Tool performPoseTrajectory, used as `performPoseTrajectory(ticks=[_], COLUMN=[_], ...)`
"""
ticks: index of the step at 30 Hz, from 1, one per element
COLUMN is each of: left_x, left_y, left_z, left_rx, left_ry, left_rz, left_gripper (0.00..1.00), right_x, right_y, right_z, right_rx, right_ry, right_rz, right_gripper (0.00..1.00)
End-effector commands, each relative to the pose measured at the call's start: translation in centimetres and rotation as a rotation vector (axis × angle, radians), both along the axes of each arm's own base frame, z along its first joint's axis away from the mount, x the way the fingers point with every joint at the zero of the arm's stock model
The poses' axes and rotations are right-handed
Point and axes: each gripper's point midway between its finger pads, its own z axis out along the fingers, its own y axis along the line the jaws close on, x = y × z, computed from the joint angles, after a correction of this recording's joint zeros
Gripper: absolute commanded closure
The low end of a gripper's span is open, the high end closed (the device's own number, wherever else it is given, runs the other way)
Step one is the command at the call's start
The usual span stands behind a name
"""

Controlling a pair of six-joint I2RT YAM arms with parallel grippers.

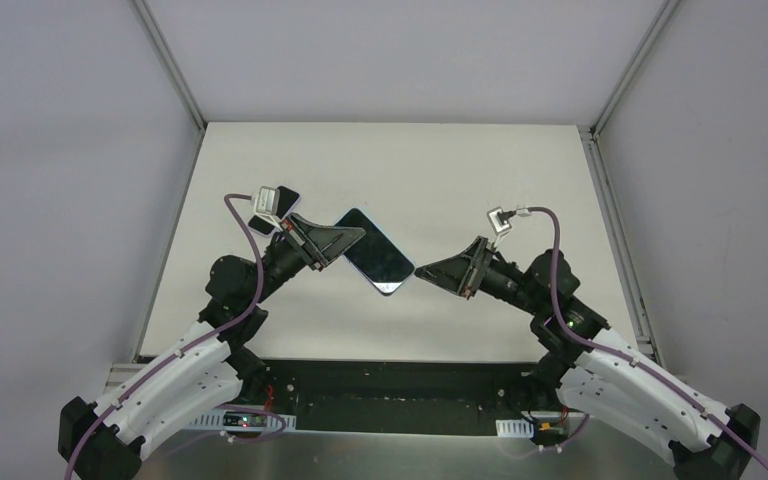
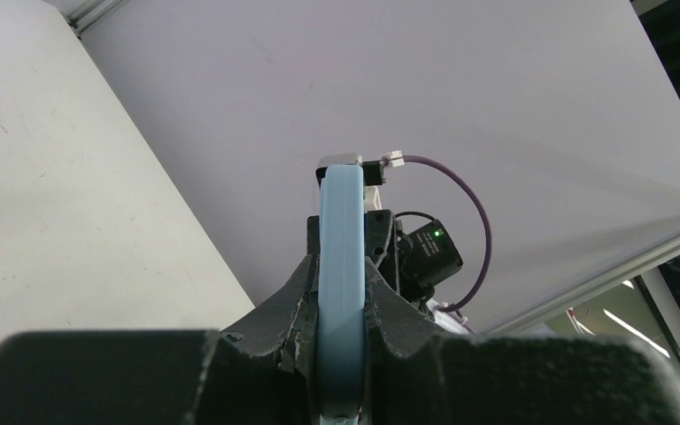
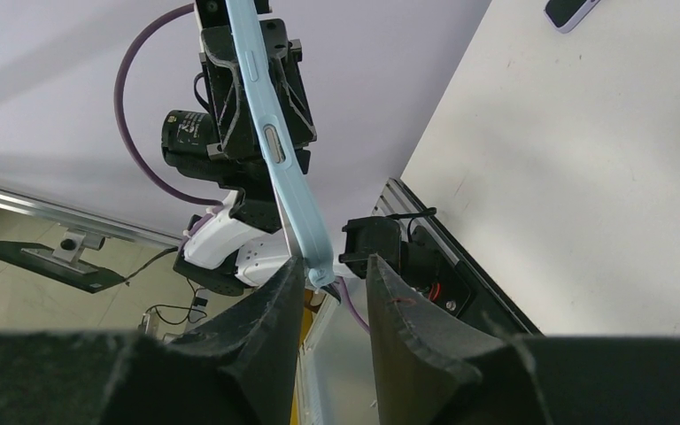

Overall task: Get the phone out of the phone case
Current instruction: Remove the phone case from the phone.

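Phone [image 1: 375,250] not yet out of its light-blue case [image 3: 270,133] - held above the table, left gripper [image 1: 358,234] clamped on the case edge, right gripper [image 3: 332,276] jaws apart at the free corner - extraction remains.

From above and behind the arm bases, the top external view looks down over the whole counter [image 1: 460,170]. The wrist views peer closely past the left fingers [image 2: 274,332] and right fingers [image 3: 407,328] toward each other, sharing the phone case [image 2: 341,266] edge-on.
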Motion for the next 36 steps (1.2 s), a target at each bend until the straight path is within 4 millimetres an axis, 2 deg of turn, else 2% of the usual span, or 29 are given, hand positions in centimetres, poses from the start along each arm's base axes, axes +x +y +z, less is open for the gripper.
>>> performPoseTrajectory(ticks=[1, 10, 25, 30, 36], left_x=[-0.8, -1.0, -1.2, -1.1, -1.1], left_y=[1.1, 1.1, 1.1, 1.1, 1.2], left_z=[3.6, 3.8, 4.3, 4.3, 4.5], left_rx=[-0.106, -0.107, -0.114, -0.115, -0.119], left_ry=[-0.088, -0.094, -0.099, -0.097, -0.098], left_rz=[0.007, 0.000, -0.007, -0.008, -0.002], left_gripper=[1.00, 1.00, 1.00, 1.00, 1.00], right_x=[-0.2, 0.7, 2.8, 2.6, 2.2], right_y=[0.2, 0.5, 0.8, 1.1, 0.2], right_z=[2.6, 1.6, -0.3, -0.1, -0.2], right_rx=[0.038, 0.013, -0.064, -0.063, -0.072], right_ry=[-0.059, -0.031, 0.038, 0.036, 0.005], right_rz=[0.011, -0.016, -0.099, -0.080, -0.094], right_gripper=[0.66, 0.68, 0.80, 0.79, 0.70])
